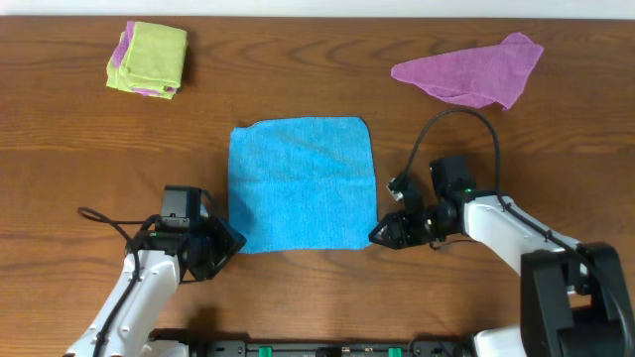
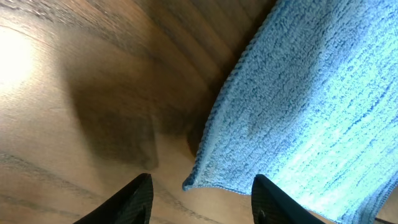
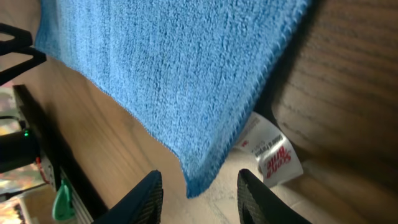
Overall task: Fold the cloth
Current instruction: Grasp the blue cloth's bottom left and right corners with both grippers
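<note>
A: Layout, largest first?

B: Wooden table. At its middle the cloth lies flat, a rough square, not yet folded. A lime-green cloth sits folded at the far left and a purple cloth lies crumpled at the far right. Both are well apart from the work.

A: Why are both arms low at the near edge?

B: My reading: one near corner each, so the near edge can be lifted evenly and carried over to the far edge. The left gripper sits at the near-left corner, the right gripper at the near-right.

A: Jaws?

B: Left: parted, with the fingers either side of the corner tip and nothing pinched. Right: parted likewise, straddling its corner, no grasp visible. Cannot tell whether the tips touch the pile.

A: Smallest item?

B: White tag, showing from under the hem just beside the right corner.
</note>
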You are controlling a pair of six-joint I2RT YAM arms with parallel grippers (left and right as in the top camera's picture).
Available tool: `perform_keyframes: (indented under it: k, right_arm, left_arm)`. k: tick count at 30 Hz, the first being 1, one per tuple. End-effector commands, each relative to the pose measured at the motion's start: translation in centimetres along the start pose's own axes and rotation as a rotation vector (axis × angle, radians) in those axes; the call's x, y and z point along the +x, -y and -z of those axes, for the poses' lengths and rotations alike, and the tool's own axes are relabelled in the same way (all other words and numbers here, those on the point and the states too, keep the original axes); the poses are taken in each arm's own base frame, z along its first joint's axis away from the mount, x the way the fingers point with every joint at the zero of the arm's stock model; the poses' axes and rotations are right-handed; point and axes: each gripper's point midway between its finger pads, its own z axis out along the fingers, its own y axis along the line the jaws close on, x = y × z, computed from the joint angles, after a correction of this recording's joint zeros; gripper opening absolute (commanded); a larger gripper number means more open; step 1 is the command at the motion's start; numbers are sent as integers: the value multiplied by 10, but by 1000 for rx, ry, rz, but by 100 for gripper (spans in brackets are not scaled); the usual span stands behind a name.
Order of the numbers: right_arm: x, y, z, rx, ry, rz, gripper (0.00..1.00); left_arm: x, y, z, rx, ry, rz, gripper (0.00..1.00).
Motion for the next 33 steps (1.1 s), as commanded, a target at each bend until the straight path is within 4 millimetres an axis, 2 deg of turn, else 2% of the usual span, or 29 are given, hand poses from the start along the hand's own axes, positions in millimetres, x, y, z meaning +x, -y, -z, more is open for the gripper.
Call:
perform_keyframes:
  k: [1,12,28,29,31,32,33]
  right_arm:
    - [3,-1,-6,16,-15,-7,39]
    - [1,2,-9,51,-12,-4,40]
    - [1,-1,-15,75,-16,12,38]
    - [1,-1,-15,75,-17,11,36]
    - [1,-1,-15,75,-16,-3,27]
    - [1,-1,-15,75,-16,-3,19]
    - [1,-1,-15,75,-16,-3,12]
  left_arm:
    - [3,-1,-1,0,-14,-8,52]
    - [5,-10,-9,-11,-16,11,47]
    - [-2,-1,-9,26,11,-5,40]
    - [-2,-1,-9,26,11,-5,37]
    - [-2,0,-9,27,11,-6,17]
    - [-2,0,-9,28,12,-2,6]
    - [-2,0,-9,28,12,2,6]
